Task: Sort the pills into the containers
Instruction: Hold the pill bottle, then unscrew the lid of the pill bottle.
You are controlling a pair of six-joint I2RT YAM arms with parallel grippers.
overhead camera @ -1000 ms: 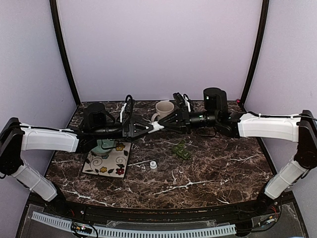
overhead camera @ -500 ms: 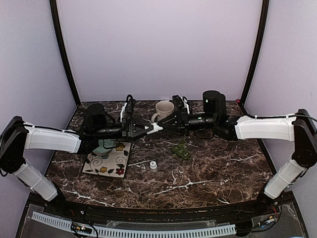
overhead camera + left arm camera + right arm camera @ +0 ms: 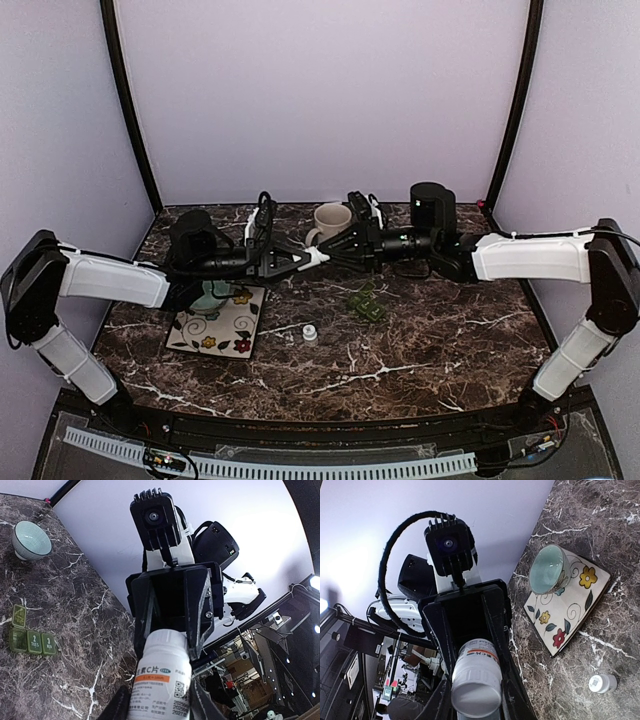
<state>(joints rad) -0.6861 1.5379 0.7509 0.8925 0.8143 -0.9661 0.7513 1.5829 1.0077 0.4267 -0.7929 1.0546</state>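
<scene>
Pill bottle point(image 3: 316, 256) hangs over the desk point(image 3: 450, 340), clamped by left end effector point(image 3: 298, 259) and right end effector point(image 3: 338, 250). Likely a handover before pouring.

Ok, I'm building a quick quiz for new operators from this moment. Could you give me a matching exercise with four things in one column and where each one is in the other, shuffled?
Things:
1. pill bottle
2. pill box
3. bottle cap
4. teal cup

Places:
A. standing on the floral plate
B. held up above the table
C. white, on the table by the plate's near right corner
D. dark green, on the table right of centre

Pairs: 1-B, 2-D, 3-C, 4-A
</scene>
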